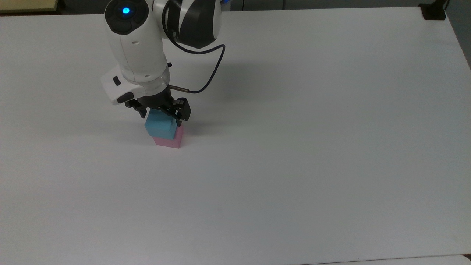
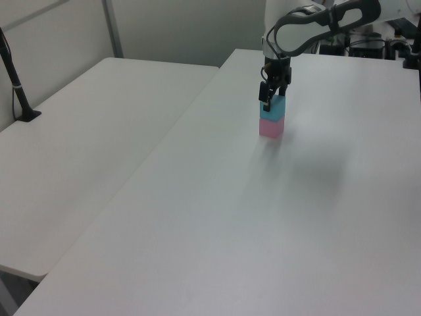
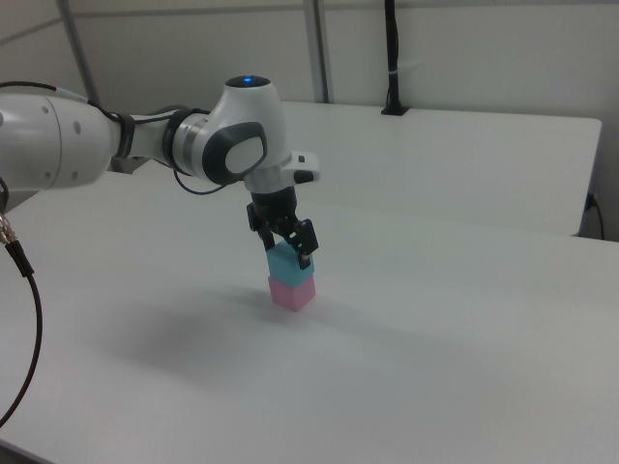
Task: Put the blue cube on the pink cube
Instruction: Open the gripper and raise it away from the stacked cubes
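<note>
The blue cube (image 1: 160, 126) rests on top of the pink cube (image 1: 172, 140) on the white table (image 1: 294, 147), at the top view's left. The stack also stands at the far end of the table in the left view, blue cube (image 2: 273, 110) over pink cube (image 2: 271, 128), and mid-table in the right view, blue cube (image 3: 288, 263) over pink cube (image 3: 291, 293). My gripper (image 1: 162, 113) hangs just above the blue cube, open, its fingers spread wider than the cube and straddling its upper edge. The gripper (image 3: 285, 242) points straight down.
A dark cable (image 1: 209, 70) loops off the wrist to the top view's right. A black mount (image 1: 433, 11) sits at the table's far right corner. In the left view a second white table (image 2: 79, 158) adjoins on the left, with a black pole (image 2: 13, 72).
</note>
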{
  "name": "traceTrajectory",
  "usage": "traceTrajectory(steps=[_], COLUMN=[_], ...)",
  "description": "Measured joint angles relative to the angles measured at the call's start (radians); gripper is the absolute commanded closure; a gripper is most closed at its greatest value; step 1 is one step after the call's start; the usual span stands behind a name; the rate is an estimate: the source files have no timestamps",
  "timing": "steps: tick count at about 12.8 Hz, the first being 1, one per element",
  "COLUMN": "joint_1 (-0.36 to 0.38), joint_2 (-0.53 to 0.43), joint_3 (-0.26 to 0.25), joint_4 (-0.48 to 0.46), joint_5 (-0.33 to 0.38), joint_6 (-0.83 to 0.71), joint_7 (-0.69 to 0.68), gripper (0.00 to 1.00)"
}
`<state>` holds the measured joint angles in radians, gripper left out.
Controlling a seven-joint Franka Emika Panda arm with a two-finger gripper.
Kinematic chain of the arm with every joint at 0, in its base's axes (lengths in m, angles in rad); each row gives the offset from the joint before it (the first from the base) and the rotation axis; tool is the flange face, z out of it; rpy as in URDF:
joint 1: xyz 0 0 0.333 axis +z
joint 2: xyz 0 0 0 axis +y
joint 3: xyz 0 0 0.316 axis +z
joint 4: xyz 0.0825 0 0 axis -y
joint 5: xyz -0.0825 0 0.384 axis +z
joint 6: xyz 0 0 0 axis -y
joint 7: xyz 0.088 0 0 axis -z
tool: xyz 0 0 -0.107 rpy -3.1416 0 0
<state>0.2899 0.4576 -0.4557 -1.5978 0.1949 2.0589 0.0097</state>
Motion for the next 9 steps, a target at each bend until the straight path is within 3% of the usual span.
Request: traceTrajectory(steps=[3,6,7,9], joint_1=[0.012,0.030,0.025,-0.022], joint_2=[-0.024,-0.160,-0.207,-0.295], joint_3=[0.000,0.010,0.031,0.121], joint_4=[0.010,0.031,0.031,0.026], joint_5=[-0.029,-0.114,-0.149,-0.222], joint_6=[-0.064,-0.301,-0.350,-0.408], joint_7=[0.000,0.003,0.005,0.063], gripper=[0.00,0.00,0.00,0.00])
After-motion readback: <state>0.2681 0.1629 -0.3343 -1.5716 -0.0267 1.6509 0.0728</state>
